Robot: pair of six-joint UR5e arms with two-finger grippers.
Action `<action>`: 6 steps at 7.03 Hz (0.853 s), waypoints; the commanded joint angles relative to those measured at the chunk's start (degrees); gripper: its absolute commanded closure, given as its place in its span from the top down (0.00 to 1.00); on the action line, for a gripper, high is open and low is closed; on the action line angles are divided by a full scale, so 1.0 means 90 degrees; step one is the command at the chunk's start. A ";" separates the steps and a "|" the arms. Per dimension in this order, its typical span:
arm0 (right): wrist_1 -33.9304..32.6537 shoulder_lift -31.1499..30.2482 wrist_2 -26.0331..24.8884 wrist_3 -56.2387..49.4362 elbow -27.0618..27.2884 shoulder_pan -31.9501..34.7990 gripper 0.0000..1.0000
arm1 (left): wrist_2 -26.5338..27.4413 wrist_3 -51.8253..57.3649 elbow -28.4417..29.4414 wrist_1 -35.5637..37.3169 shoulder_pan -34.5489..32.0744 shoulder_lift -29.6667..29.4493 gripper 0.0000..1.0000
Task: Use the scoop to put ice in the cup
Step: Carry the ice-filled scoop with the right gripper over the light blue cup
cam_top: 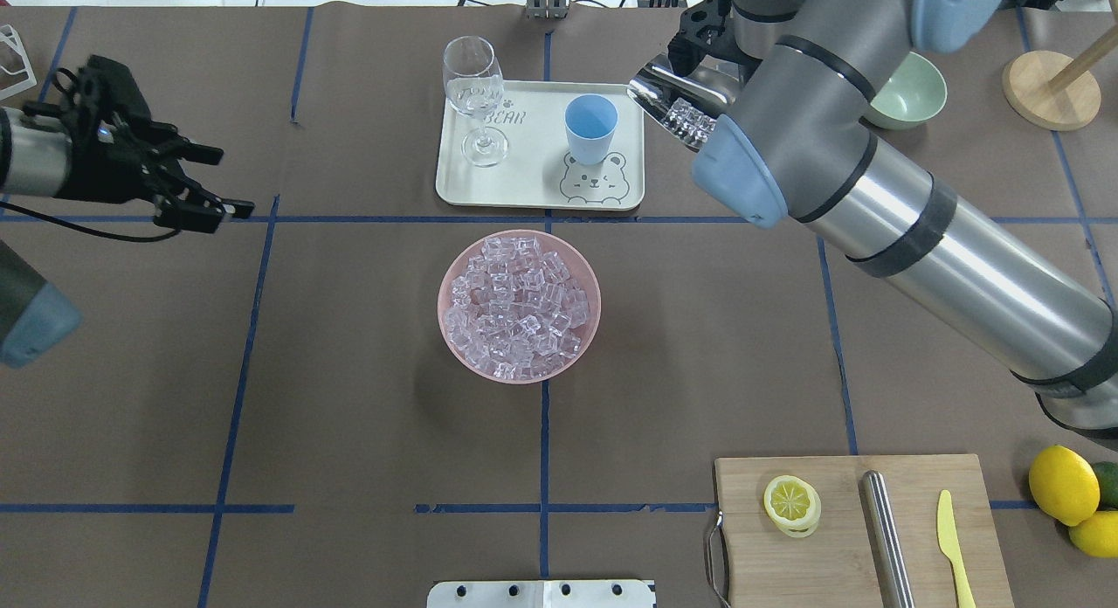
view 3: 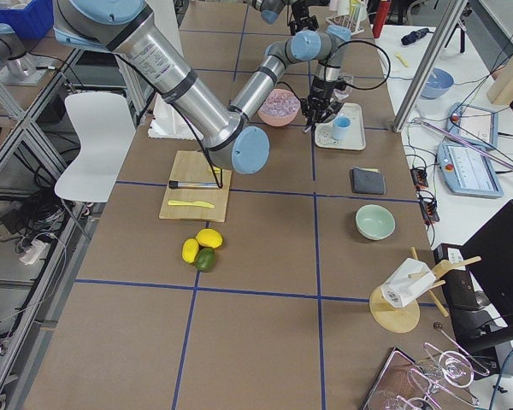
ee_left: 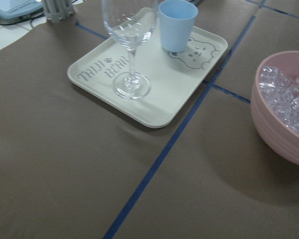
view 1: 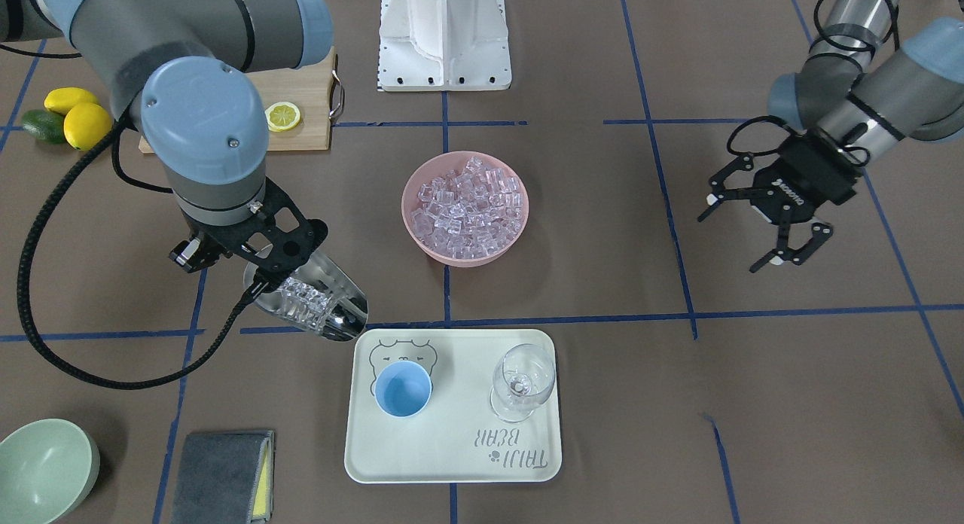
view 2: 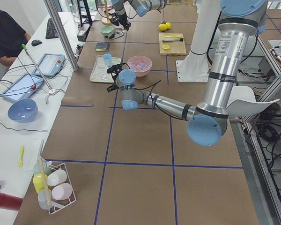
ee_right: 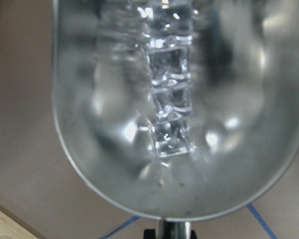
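The ice is heaped in a pink bowl at the table's middle; it also shows in the overhead view. My right gripper is shut on the handle of the silver scoop. The scoop is held tilted above the table, just beside the tray's corner. A few ice cubes lie in its trough. The light-blue cup stands upright on the cream tray, close to the scoop's mouth. My left gripper is open and empty, far off to the side.
A clear wine glass stands on the tray beside the cup. A pale green bowl and a grey cloth lie near the right arm. A cutting board holds a lemon slice, a steel rod and a yellow knife.
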 commanded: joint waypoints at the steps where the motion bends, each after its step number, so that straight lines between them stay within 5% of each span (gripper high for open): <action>1: -0.0188 0.0130 0.0032 0.0129 -0.0158 0.0012 0.00 | -0.0019 -0.0059 -0.0031 -0.0088 -0.0943 0.0421 1.00; 3: -0.0646 0.0236 -0.0026 0.0140 -0.0207 -0.0191 0.00 | -0.0028 0.0027 0.0007 -0.0060 -0.0974 0.0842 1.00; 6: -0.0639 0.1055 -0.0036 0.0411 -0.1580 -0.0252 0.00 | -0.0019 -0.0060 0.0087 0.0458 -0.0925 0.0794 1.00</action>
